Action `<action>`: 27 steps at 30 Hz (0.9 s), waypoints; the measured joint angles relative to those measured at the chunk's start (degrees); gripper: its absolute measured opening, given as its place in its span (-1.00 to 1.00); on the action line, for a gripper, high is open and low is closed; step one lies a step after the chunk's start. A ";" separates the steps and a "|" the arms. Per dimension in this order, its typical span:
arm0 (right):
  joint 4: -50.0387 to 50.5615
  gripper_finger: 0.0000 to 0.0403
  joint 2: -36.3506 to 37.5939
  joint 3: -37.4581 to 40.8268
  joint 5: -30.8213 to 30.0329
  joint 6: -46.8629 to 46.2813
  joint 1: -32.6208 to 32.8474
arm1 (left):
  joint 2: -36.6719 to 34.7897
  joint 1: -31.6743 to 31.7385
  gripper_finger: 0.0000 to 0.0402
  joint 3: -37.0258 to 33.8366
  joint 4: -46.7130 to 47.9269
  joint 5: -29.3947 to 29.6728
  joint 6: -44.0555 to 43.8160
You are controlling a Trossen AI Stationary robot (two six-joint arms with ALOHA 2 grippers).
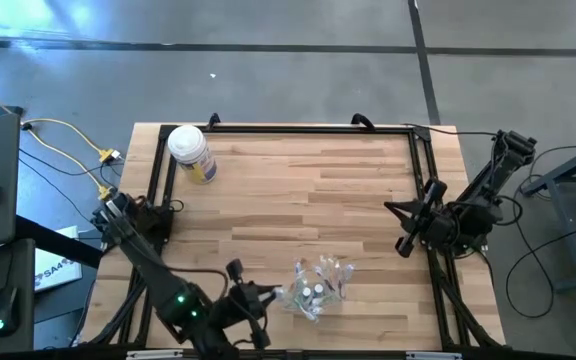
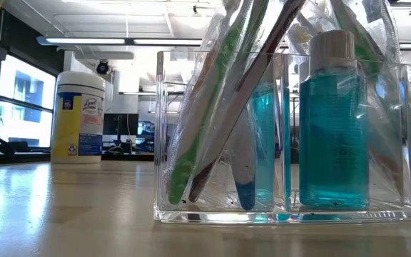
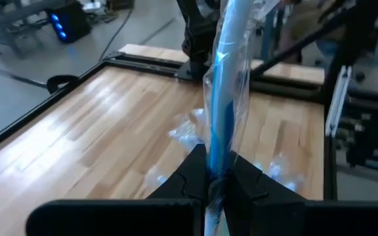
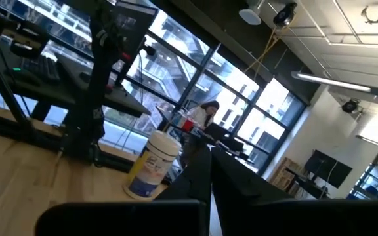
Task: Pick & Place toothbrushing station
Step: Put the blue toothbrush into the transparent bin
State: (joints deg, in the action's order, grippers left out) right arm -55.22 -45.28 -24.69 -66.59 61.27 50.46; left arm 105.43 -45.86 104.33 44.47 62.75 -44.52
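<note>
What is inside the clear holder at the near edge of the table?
The clear holder contains wrapped toothbrushes leaning on end and two bottles of blue liquid. The wrappers hide most brush heads and anything behind the bottles.

Holder [image 1: 313,290] sits near the table's [image 1: 298,190] front edge, about centre. Toothbrushes [image 2: 212,107] and bottles [image 2: 332,121] stand inside it, one bottle to the right in low view. Jar [image 1: 190,152] at far left corner, well apart. Left gripper [image 1: 268,293] just left of holder; right gripper [image 1: 405,245] at right edge.
</note>
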 joint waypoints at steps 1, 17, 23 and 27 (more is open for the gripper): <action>0.22 -0.99 0.19 0.00 0.07 -0.04 0.00 | 0.70 0.01 -0.91 0.03 -0.75 0.59 -0.67; 4.46 -0.99 1.79 0.00 2.74 -3.12 0.00 | 6.99 -0.31 -0.91 -5.83 -6.61 9.76 -19.17; 5.45 -0.99 1.77 0.00 3.11 -4.09 0.00 | 7.03 -1.48 -0.91 -11.93 -17.32 13.04 -18.46; 5.69 -0.99 1.77 0.00 3.12 -4.69 0.00 | 7.03 -1.50 -0.91 -14.78 -25.62 13.96 -13.01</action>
State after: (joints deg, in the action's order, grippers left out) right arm -49.53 -43.51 -24.69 -63.47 56.58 50.46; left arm 112.46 -47.36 89.56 18.86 76.71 -57.53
